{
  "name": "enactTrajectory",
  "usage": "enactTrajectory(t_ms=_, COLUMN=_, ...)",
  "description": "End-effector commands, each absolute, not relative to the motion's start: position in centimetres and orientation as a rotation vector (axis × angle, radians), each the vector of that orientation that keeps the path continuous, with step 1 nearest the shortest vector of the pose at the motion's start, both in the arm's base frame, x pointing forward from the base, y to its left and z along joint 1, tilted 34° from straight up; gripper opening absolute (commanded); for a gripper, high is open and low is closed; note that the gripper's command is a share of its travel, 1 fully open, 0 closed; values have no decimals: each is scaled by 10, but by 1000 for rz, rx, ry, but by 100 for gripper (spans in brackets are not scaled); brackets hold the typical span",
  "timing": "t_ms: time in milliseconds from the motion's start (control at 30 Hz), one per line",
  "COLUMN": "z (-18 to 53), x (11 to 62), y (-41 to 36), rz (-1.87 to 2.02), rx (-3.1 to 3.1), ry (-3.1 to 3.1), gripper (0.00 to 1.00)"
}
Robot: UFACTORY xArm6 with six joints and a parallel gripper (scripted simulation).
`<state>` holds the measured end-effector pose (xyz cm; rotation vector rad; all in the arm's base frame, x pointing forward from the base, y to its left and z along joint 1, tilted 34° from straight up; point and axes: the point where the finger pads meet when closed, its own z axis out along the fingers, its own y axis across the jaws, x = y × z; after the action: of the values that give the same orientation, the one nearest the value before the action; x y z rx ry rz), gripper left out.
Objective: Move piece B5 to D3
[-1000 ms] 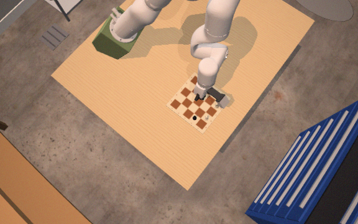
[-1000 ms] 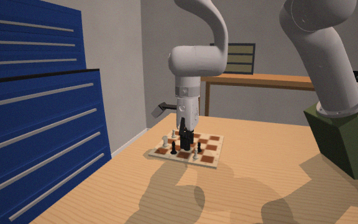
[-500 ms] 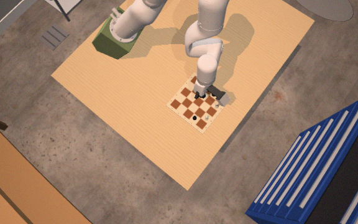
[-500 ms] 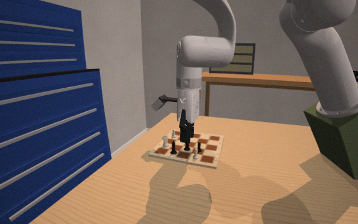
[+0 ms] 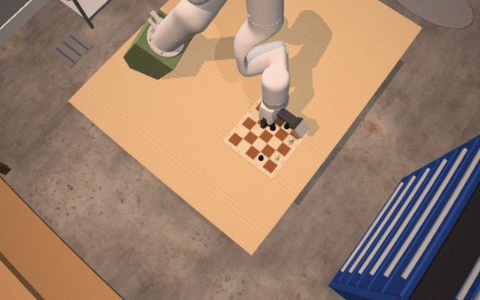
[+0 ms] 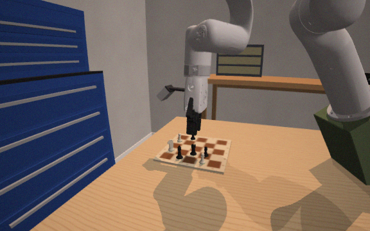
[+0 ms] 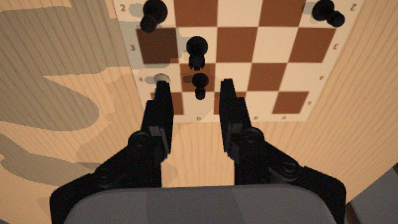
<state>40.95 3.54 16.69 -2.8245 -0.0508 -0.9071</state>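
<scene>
The small chessboard (image 5: 265,142) lies on the wooden table; it also shows in the exterior view (image 6: 194,153) and the wrist view (image 7: 235,55). My gripper (image 7: 195,95) (image 6: 193,131) is open and empty, hanging over the board's edge. A small black piece (image 7: 200,85) stands upright on the board below the gap between the fingers, apart from both. A taller black piece (image 7: 196,50) stands one square further on. A white piece (image 7: 161,77) is partly hidden by the left finger. I cannot read which squares they stand on.
Other black pieces (image 7: 152,14) (image 7: 327,12) and white pieces (image 6: 171,145) (image 6: 202,158) stand on the board. The arm's green base (image 5: 150,52) is at the table's back. A blue drawer cabinet (image 6: 37,122) stands beside the table.
</scene>
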Motion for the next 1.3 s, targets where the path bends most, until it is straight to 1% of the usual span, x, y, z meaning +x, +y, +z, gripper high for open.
enactTrajectory(t_ms=0, z=182, x=402, y=34, rz=-856, rx=-2870, ry=-38, gripper=37)
enactTrajectory(t_ms=300, z=187, x=399, y=33, rz=-856, rx=-2870, ry=-38, gripper=37)
enactTrajectory(t_ms=333, z=187, x=399, y=33, rz=-856, rx=-2870, ry=-38, gripper=100)
enactTrajectory(t_ms=1267, z=194, x=394, y=32, rz=-856, rx=-2869, ry=-38, gripper=100)
